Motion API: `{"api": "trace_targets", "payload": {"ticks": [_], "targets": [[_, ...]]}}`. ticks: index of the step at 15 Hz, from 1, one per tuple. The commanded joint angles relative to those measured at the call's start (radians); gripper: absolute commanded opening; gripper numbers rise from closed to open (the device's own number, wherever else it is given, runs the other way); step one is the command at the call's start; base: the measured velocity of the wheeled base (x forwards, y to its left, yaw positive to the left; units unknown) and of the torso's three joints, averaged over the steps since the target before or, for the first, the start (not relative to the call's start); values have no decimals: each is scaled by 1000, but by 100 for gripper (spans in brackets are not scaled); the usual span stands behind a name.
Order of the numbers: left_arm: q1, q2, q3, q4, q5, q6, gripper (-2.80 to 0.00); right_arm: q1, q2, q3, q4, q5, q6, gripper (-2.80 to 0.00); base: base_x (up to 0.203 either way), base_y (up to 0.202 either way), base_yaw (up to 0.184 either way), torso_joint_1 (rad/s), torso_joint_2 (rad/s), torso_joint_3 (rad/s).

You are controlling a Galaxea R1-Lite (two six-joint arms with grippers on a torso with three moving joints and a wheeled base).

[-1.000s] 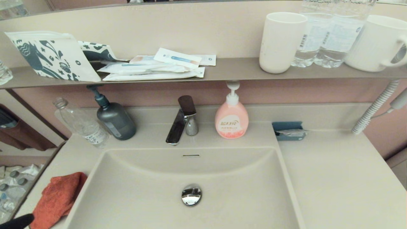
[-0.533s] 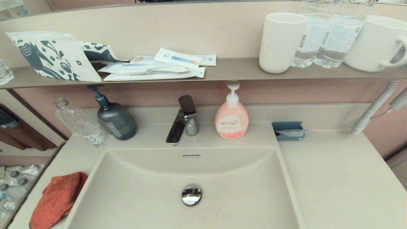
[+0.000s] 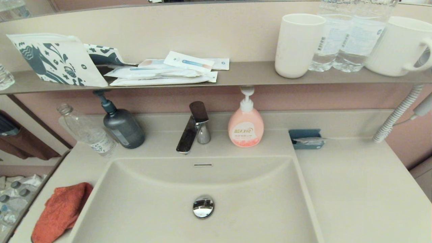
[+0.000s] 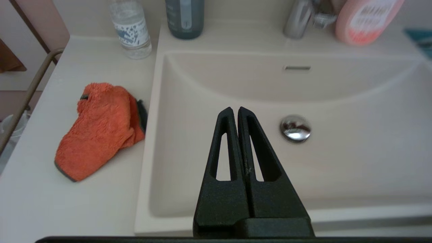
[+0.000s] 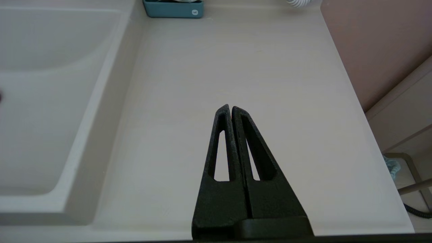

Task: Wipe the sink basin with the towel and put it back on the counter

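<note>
The towel (image 4: 101, 130) lies crumpled on the surface (image 4: 67, 202), just beside the rim of the sink basin (image 4: 263, 87) on its left, with one edge reaching almost to the rim. Nothing holds it. It sits off the basin, so it reads either as parked where it belongs after wiping or as waiting to be picked up; the basin shows no suds or streaks, so which one I cannot tell from this alone.

The left gripper (image 4: 235, 109) hangs above the near part of the basin, its fingers (image 4: 225, 141) pressed together and pinching nothing. The towel is well off to the side of those fingers, over the rim, and not between them. The drain plug (image 4: 295, 127) lies near the fingertips on the other side, down in the basin floor. With the fingers shut and aimed at the basin, not the cloth, a grasp would first call for spreading them and swinging across the rim.

The right gripper (image 5: 230, 107) is parked over the bare stretch of surface on the basin's other side, fingers likewise closed on nothing, far from the towel.

Beyond the towel stand a clear bottle (image 4: 130, 28) and a dark pump bottle (image 4: 184, 18), then the tap (image 4: 298, 18) and a pink soap bottle (image 4: 366, 18).
</note>
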Motion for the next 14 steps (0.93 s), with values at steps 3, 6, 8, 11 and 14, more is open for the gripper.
{"api": "trace_targets", "payload": {"ticks": [3,6,8,11,14], "targets": [[0,-11,103,-55,7,29,-280,0,1,0,0,0,-1,-280,0,0,0,0,0,0],[0,-11,224,-212,56,100,-280,0,1,0,0,0,-1,-280,0,0,0,0,0,0],[0,-11,243,-242,60,120,-280,0,1,0,0,1,-1,-280,0,0,0,0,0,0],[0,-11,261,-246,50,120,-280,0,1,0,0,0,-1,-280,0,0,0,0,0,0],[-9,-11,274,-243,38,123,-280,0,1,0,0,0,-1,-280,0,0,0,0,0,0]]}}
